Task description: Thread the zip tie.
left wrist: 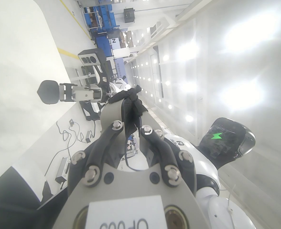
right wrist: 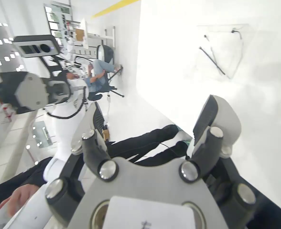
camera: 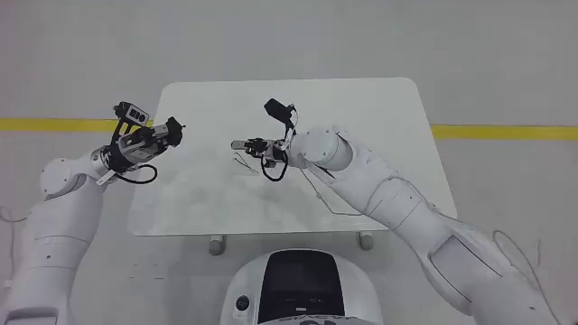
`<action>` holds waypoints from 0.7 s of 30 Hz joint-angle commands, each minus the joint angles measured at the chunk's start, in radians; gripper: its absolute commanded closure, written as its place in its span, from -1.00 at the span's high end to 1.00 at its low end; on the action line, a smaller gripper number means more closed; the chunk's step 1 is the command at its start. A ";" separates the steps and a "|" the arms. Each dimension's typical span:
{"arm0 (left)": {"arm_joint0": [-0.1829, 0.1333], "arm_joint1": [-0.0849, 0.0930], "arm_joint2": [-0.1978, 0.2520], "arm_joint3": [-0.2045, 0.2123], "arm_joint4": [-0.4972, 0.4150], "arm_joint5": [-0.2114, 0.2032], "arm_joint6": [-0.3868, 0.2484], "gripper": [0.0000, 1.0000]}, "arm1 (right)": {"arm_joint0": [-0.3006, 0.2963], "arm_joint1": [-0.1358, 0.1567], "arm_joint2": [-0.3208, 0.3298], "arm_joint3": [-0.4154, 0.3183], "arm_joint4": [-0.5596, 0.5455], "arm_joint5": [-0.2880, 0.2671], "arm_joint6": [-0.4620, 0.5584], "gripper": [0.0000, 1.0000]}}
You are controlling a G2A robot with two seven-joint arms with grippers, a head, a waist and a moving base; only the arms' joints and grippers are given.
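The right gripper (camera: pixel 237 144) hangs wide open and empty over the middle of the table (camera: pixel 361 108), the zip tie (right wrist: pixel 212 61), a dark strap in the right wrist view and faint from above, flat just beside it, while the left gripper (camera: pixel 173 130), pinched closed, hovers at the left edge.

The right gripper (right wrist: pixel 153 107) hangs over the middle of the white table (right wrist: pixel 178 13) with its two fingers (right wrist: pixel 217 110) wide apart. A thin black zip tie (right wrist: pixel 212 60) lies flat on the table, just beside it
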 commanded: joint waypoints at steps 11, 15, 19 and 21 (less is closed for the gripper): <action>0.000 0.000 0.000 0.000 0.000 0.000 0.000 -1.00 | 0.153 -0.161 -0.158 0.331 -0.011 0.003 0.000 1.00; 0.000 0.000 0.000 0.000 0.000 0.000 0.000 -1.00 | 0.153 -0.161 -0.158 0.331 -0.011 0.003 0.000 1.00; 0.000 0.000 0.000 0.000 0.000 0.000 0.000 -1.00 | 0.153 -0.161 -0.158 0.331 -0.011 0.003 0.000 1.00; 0.000 0.000 0.000 0.000 0.000 0.000 0.000 -1.00 | 0.147 -0.161 -0.151 0.324 -0.018 -0.010 -0.018 1.00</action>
